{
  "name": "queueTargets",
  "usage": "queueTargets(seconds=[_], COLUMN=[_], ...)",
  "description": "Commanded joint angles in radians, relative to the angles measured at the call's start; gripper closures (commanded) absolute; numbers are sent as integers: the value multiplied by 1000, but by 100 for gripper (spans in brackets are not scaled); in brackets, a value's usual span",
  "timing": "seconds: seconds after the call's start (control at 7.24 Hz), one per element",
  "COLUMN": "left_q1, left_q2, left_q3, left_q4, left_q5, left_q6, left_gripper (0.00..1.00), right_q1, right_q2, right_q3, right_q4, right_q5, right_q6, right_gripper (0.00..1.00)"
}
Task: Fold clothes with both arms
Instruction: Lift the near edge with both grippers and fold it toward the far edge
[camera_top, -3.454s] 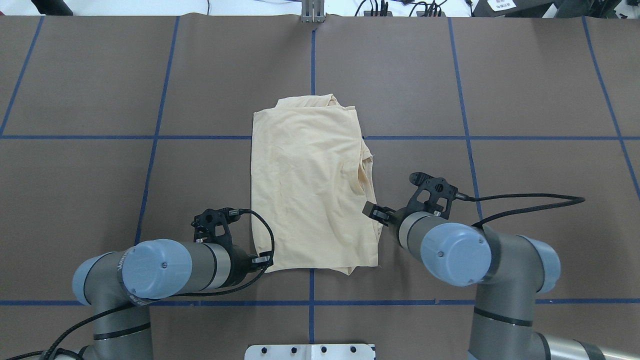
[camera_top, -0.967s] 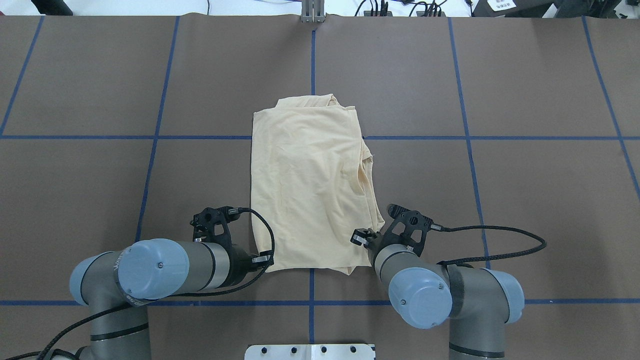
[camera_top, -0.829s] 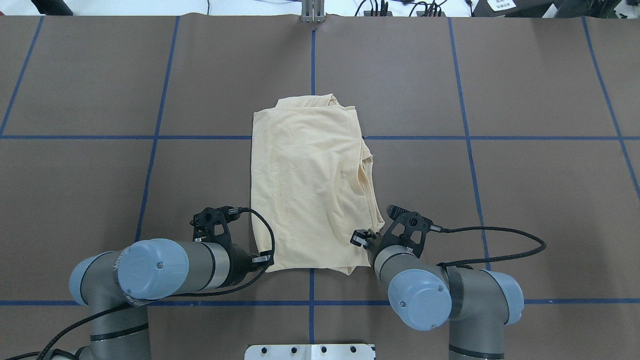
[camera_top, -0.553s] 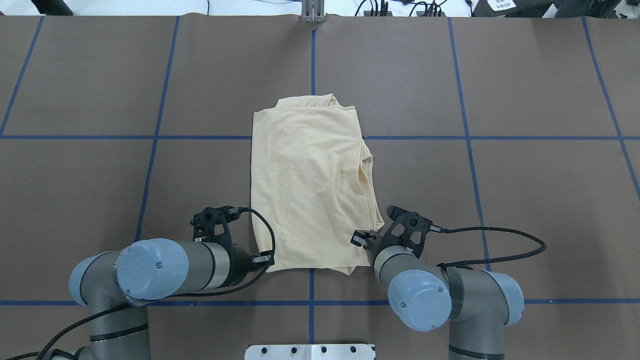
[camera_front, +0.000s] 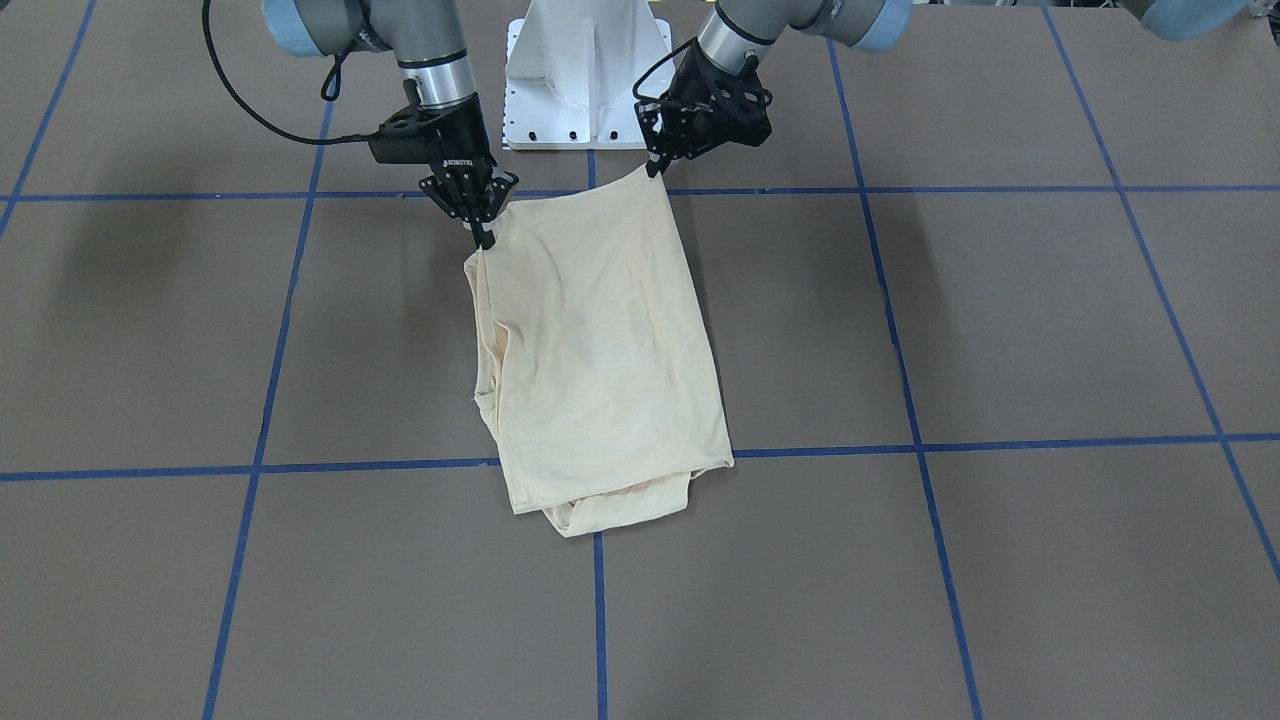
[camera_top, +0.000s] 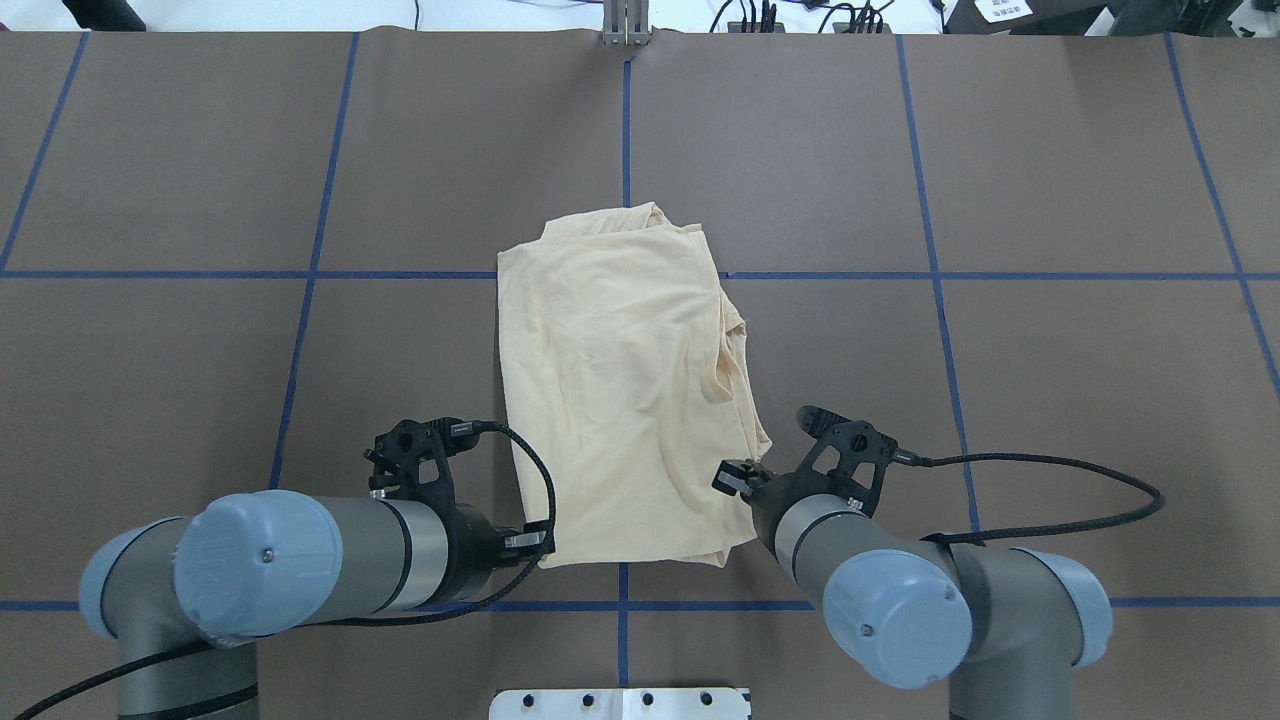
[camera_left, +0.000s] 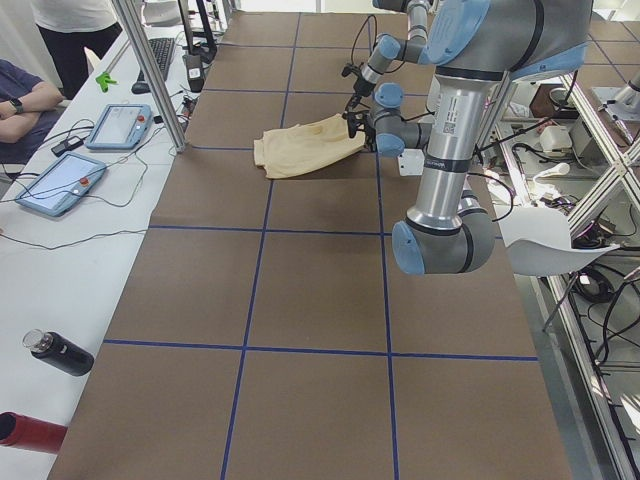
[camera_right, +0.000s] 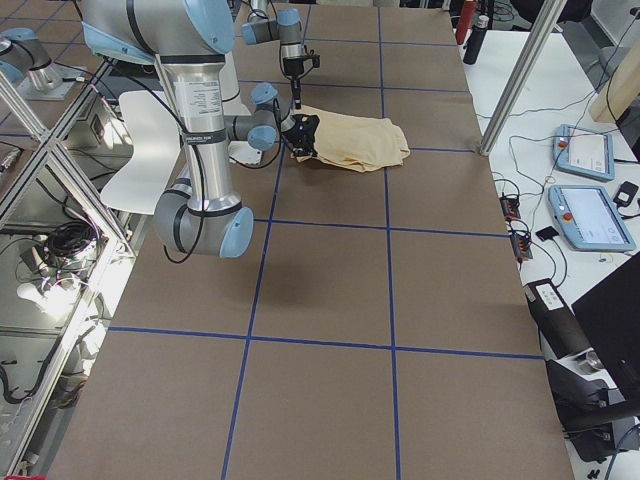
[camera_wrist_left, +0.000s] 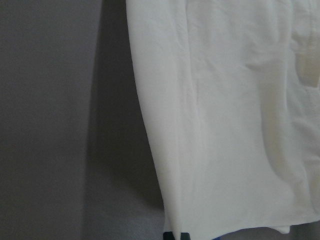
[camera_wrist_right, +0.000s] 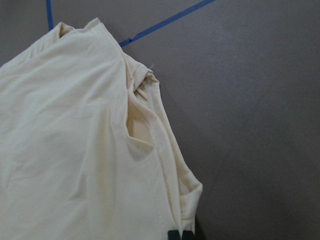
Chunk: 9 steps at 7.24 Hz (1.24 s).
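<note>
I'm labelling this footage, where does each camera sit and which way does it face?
Front-facing: across the table, facing the robot; left pincer view-right, right pincer view-left, on the shirt.
Overhead: behind the robot, looking down; left arm view-left, right arm view-right.
Exterior left: table's left end, looking along it; left arm nearest.
Exterior right: opposite end; right arm nearest.
Left wrist: faces the shirt's edge; only pincer tips show.
Right wrist: likewise, the other corner.
Shared: front-facing and overhead both show the pincers at the shirt's corners.
</note>
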<state>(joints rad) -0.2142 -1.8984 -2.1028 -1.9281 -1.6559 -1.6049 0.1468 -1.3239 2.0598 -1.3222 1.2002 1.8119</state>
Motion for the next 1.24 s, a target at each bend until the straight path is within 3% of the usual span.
queueTargets(seconds=[0.0, 0.14, 0.55, 0.97, 1.11], left_q1=[39, 29, -170, -310, -315], left_q2=[-7, -13, -89, -152, -180], left_q3=[-214, -197, 30, 189, 249], left_q4=[220, 259, 259, 253, 250], left_q5=[-18, -59, -56, -32, -16], left_q6=[-3, 9, 170, 286, 295], left_gripper=[100, 100, 100, 100, 100], right_q1=[-42, -50, 110, 209, 229], right_q2=[-55, -23, 240, 296, 375], right_q3=[220, 201, -99, -194, -301], right_q4=[-143, -175, -173, -167, -167], right_q5=[2, 2, 15, 35, 39], right_q6=[0, 0, -26, -112, -111], right_gripper=[100, 100, 100, 100, 100])
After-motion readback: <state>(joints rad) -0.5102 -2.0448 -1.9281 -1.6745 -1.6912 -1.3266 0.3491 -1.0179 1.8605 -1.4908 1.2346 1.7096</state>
